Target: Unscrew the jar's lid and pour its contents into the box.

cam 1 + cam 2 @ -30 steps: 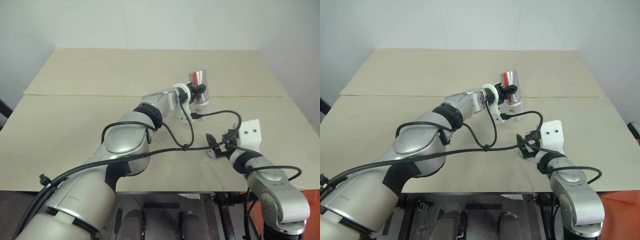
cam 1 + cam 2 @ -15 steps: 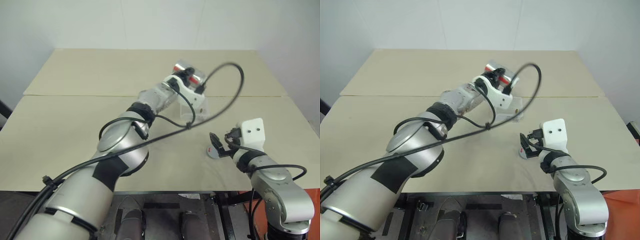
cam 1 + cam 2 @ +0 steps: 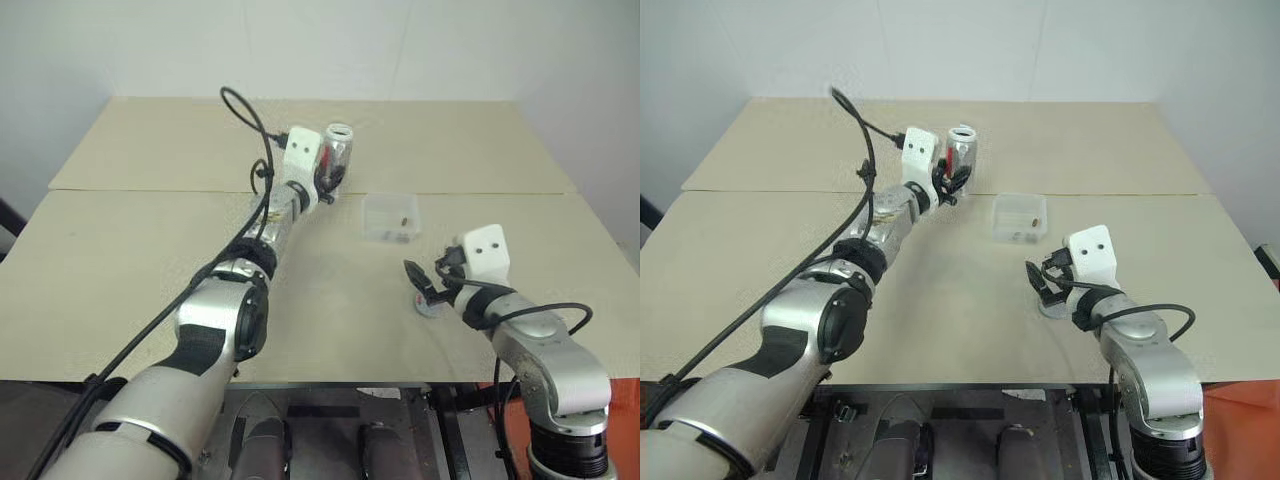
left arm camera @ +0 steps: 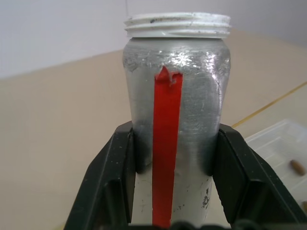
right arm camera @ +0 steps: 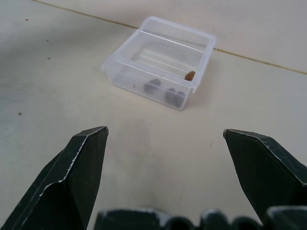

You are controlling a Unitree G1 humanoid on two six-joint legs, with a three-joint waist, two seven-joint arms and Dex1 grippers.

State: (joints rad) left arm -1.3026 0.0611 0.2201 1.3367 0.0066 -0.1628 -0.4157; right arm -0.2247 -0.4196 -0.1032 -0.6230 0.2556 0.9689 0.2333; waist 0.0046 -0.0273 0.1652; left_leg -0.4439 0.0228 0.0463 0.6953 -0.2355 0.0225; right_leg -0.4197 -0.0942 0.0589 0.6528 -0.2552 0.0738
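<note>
I'm seeing the L gripper [image 4: 172, 187] clamping the jar [image 4: 176, 120] w/ both fingers [image 4: 112, 184] pressing on its lower sides. Jar is sitting upright in the grip, held up above the counter [image 3: 150, 250], mouth open at the top, no cap on it, red stripe facing the wrist cam. It's hanging to the left of the box [image 3: 391, 217] and well apart from it. Box is resting on the counter w/ the contents [image 5: 168, 88] lying inside, a few small brown/dark bits near one wall. R gripper [image 5: 165, 158] is hovering low, fingers standing wide apart w/ nothing btwn them, pointing toward the box. Lid [image 3: 428, 304] is lying flat on the counter just under the R gripper.
</note>
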